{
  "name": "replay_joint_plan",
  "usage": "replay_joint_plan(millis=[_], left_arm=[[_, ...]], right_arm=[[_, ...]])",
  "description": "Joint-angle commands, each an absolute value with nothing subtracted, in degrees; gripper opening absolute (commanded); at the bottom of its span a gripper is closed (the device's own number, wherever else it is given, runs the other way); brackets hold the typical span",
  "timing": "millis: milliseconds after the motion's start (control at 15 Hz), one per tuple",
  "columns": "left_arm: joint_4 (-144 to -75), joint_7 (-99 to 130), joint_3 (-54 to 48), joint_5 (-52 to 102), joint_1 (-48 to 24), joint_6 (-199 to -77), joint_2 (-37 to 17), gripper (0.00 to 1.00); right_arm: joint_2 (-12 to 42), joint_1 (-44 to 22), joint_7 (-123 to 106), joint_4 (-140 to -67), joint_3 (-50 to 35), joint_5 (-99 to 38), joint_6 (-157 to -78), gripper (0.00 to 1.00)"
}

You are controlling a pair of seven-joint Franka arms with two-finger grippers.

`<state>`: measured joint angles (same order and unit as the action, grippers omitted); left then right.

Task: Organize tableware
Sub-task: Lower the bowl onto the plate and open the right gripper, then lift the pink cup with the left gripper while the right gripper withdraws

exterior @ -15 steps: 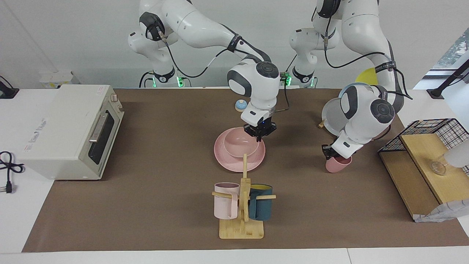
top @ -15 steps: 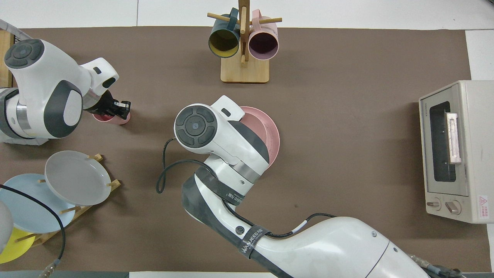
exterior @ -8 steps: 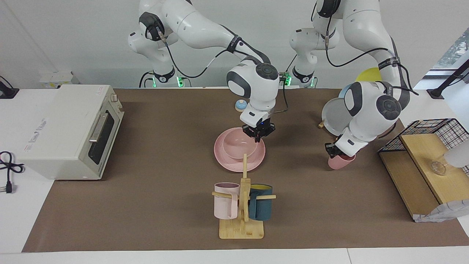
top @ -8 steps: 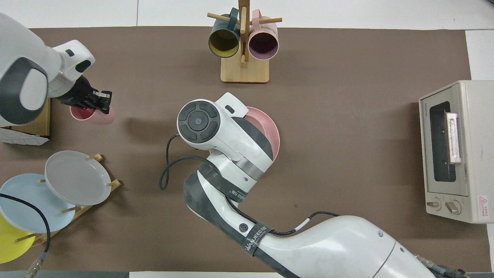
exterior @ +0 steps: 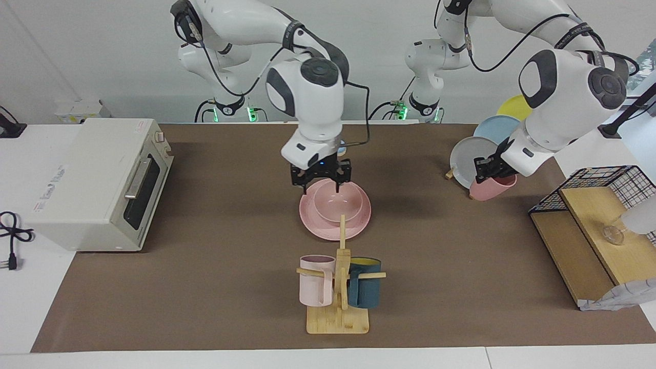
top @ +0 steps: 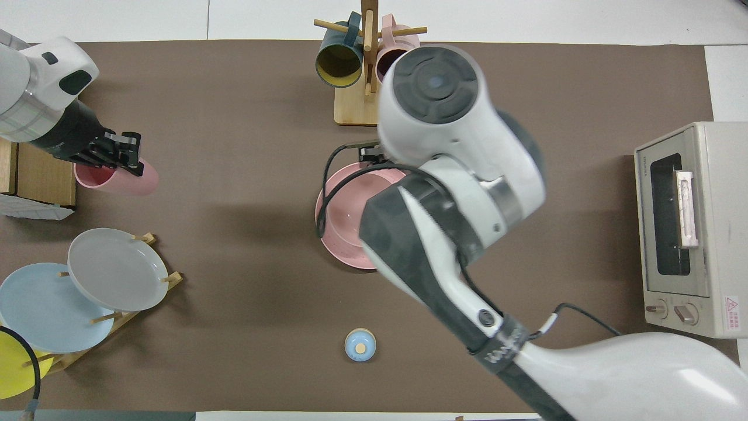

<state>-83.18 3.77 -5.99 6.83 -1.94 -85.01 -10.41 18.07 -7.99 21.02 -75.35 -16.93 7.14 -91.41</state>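
A brown tabletop (exterior: 215, 287) is seen in a plain white room, with a toaster oven (exterior: 97, 182) at the right arm's end and a wire basket (exterior: 599, 184) at the left arm's end. The pink plate (exterior: 312, 225) is taken as the landmark, near the middle of the tabletop. The pink bowl (exterior: 338, 204) is seen sitting on the plate. The right gripper (exterior: 321, 179) is moving up and away from the bowl, toward the toaster oven, and its fingers are spread apart with nothing in them. The bowl looks let go.

The pink cup (exterior: 487, 188) is held up in the air, well apart from the plate toward the left arm's end, in front of the plate rack (top: 117, 280). It is roughly upright, with its opening up. The left gripper (exterior: 493, 166) is clamped on the cup's rim, fingers together on it.

The cup is probably meant to be carried to the plate and set in the bowl. For that, it has to be moved toward the right arm's end and lowered. The mug tree (exterior: 338, 287) is seen farther from the robots than the plate.
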Motion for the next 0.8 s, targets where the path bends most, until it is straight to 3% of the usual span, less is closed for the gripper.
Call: replay_joint_plan(millis=[0,400,733], left_arm=[[-82.97,6.49,-5.88,9.04,-3.07,-81.66,-8.35,0.00],[-82.97,23.53,-7.21,9.41,-12.99,-85.68,-7.82,0.00],[-84.28,36.35,-7.47,9.23,-23.26,-92.09,-8.08,0.00]], right_arm=[[13.03,-6.42,14.53,-79.70,-14.17,6.15,-88.34,1.00],[2.12,-6.94,1.94,-91.04,-0.10,1.32,-88.33,1.00],[-0.18,-6.42,-1.57,-96.24,4.13,1.41,-89.91,1.00]])
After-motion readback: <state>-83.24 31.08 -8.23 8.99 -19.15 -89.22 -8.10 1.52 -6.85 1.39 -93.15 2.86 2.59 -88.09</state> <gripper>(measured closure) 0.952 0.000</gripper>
